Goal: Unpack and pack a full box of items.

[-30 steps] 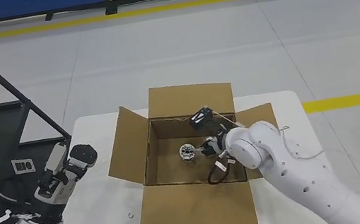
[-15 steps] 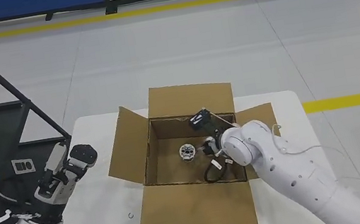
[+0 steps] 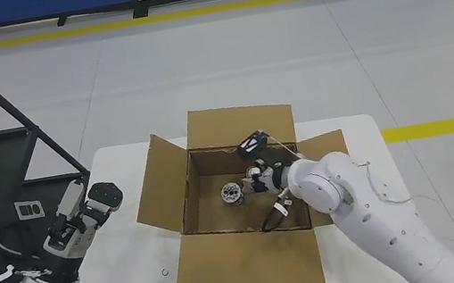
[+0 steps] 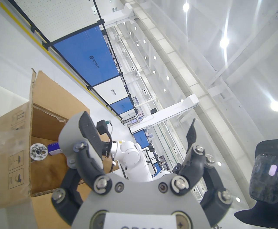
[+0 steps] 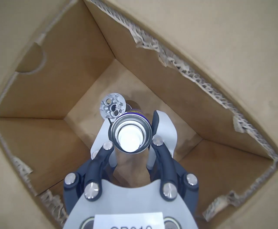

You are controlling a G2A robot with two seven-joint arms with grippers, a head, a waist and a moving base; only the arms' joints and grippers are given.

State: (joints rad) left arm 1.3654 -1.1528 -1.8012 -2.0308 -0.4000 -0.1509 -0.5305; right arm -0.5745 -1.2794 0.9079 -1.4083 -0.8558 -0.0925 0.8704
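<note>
And there was the white tabletop [image 3: 141, 274], w/ the big cardboard box [image 3: 247, 260] sitting mid-surface, all four flaps folded out, its torn inner edges showing in the right wrist view. Down inside went the right gripper [image 5: 130, 121], deep btwn the box walls, jaws clamped on the spray can [image 5: 130, 134] from either side, just under its top rim. Over by the tabletop's left edge, left of the box and apart from it, the left gripper [image 4: 139, 130] hung tilted upward toward the ceiling, jaws spread wide apart, nothing btwn them. Now the can itself: metal rim, white nozzle in the centre, purple body, seen end-on from the right wrist camera and held in the box's middle; whether its base touched the box floor, couldn't tell. Right next to it, on the side nearer the left flap, was a small round grey disc [image 5: 113, 107] w/ holes in its face, just beside the can inside the box; touching or not, couldn't tell. Smallest of all, a tiny dark ring [image 3: 166, 272] lay on the tabletop nr the front flap's left corner.
</note>
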